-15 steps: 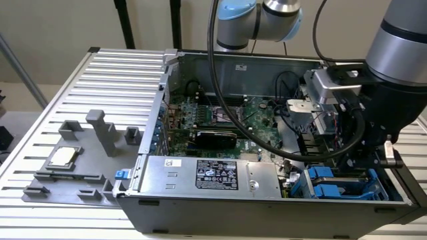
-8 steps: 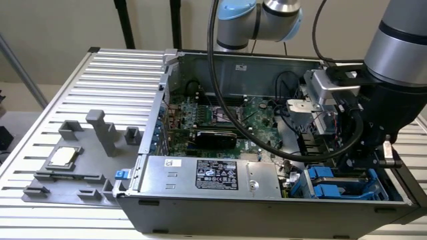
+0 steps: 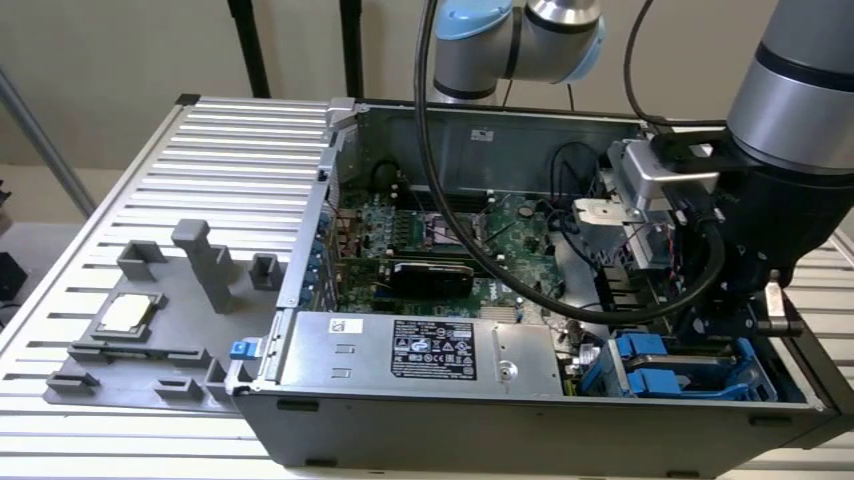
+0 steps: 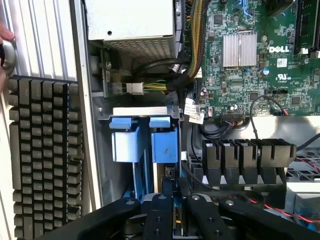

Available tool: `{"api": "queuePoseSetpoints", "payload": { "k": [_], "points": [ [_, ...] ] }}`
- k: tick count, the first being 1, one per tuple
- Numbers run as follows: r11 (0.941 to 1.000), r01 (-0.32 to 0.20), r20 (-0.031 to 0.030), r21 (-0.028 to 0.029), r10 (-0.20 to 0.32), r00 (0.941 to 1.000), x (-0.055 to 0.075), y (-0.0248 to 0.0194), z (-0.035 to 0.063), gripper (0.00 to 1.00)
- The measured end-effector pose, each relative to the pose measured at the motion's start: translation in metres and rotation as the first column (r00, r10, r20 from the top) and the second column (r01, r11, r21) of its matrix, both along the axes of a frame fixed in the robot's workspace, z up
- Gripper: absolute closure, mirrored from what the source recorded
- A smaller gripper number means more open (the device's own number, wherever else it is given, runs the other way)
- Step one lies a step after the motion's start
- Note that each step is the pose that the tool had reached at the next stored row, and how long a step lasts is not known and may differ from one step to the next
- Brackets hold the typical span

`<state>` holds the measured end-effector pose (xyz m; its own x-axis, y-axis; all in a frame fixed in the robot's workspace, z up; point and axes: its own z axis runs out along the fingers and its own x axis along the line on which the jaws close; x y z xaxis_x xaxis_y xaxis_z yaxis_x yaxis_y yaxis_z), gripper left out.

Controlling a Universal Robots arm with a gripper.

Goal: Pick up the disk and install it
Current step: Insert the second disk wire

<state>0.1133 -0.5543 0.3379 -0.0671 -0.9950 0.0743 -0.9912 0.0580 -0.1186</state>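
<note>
My gripper [image 4: 176, 222] hangs over the blue drive cage [image 4: 145, 172] in the corner of the open computer case. Its two black fingers [image 4: 159, 212] stand close together, shut on a thin blue-edged part seen edge-on, which I take for the disk [image 4: 175, 212]; the label and most of the disk are hidden. Two blue carrier tabs [image 4: 124, 142] stick out of the cage just beyond the fingers. In the exterior view the dark gripper body [image 3: 727, 305] sits above the blue cage [image 3: 681, 375] at the exterior view's right; its fingertips are hidden there.
Motherboard [image 3: 441, 225], power supply [image 3: 414, 350] and cable bundles [image 4: 190, 30] crowd the case. A grey fixture [image 3: 147, 340] holding a small silver chip [image 3: 123, 312] lies at the exterior view's left. A black keyboard [image 4: 45, 160] and a person's fingertip [image 4: 4, 35] sit beside the case.
</note>
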Motion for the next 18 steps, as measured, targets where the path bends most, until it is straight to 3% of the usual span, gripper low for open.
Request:
{"api": "queuePoseSetpoints", "payload": {
  "k": [12, 18],
  "points": [
    [1.0000, 0.000, 0.0000, 0.0001, 0.000, 1.0000, 0.0000, 0.0009, 0.0034, 1.00],
    [1.0000, 0.000, 0.0000, 0.0027, 0.000, 1.0000, 0.0000, 0.0009, 0.0016, 1.00]
  ]
}}
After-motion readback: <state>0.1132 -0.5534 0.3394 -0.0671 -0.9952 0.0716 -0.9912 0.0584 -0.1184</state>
